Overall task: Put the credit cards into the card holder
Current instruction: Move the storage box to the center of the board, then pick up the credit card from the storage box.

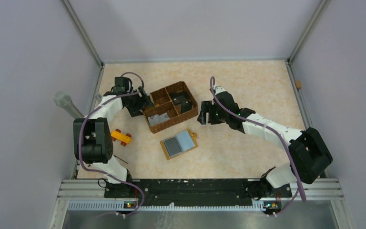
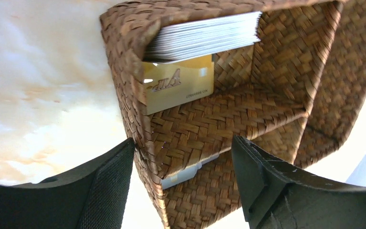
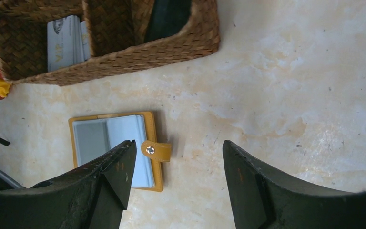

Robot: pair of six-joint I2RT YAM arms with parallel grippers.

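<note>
The card holder (image 1: 178, 144) lies open on the table, mustard-orange with grey and pale sleeves; its stud tab (image 3: 155, 150) shows in the right wrist view. The credit cards sit in the woven basket (image 1: 170, 106): a pale stack (image 2: 205, 36), a yellowish card (image 2: 178, 88) under it, and another pale card (image 2: 186, 174) in the neighbouring compartment. My left gripper (image 2: 183, 143) is open astride the basket's corner, one finger outside the wall and one over the inside. My right gripper (image 3: 176, 157) hangs open over bare table, just right of the card holder (image 3: 114, 143), holding nothing.
A yellow-and-red toy block (image 1: 120, 137) lies left of the card holder, near the left arm. A dark card (image 3: 167, 16) lies in the basket's far compartment. Metal frame rails and grey walls bound the table on three sides.
</note>
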